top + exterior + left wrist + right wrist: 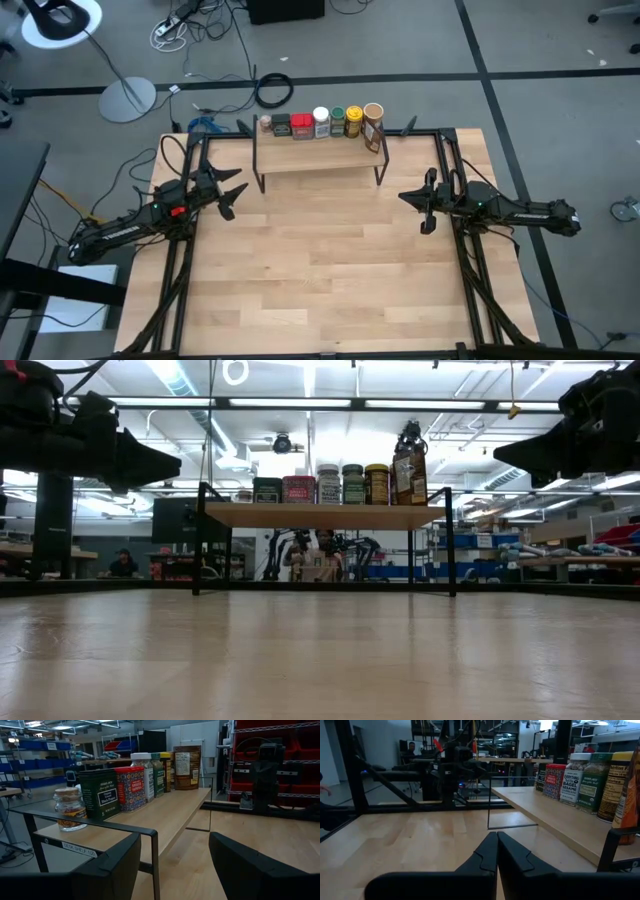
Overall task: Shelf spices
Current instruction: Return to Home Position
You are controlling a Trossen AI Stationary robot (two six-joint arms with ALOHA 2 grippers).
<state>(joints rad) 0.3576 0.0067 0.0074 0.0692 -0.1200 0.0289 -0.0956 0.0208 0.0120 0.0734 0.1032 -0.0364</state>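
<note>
Your desk (320,290) is bare light wood. The spices (322,123) stand in a row on the shelf (320,158) at its far edge. Left end effector (236,190) is spread wide and empty. Right end effector (408,197) is pinched closed and empty. Cables (200,25) lie on the grey floor (540,60) beyond.

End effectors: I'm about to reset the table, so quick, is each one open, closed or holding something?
Left end effector: open, holding nothing.
Right end effector: closed, holding nothing.
</note>
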